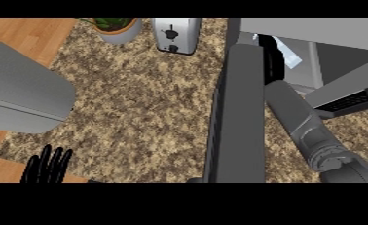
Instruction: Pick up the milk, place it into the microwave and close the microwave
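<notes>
A speckled brown granite counter (144,97) carries a potted plant (115,28) and a toaster (176,35) along its far edge, the microwave (316,58) at right, and a grey box (32,95) at left.

Potted plant (115,28) & toaster (176,35) at back of granite counter (137,102).

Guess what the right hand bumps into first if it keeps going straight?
Probably the milk: the right hand reaches into the microwave, behind its door, towards that carton. Depth is unclear.
</notes>
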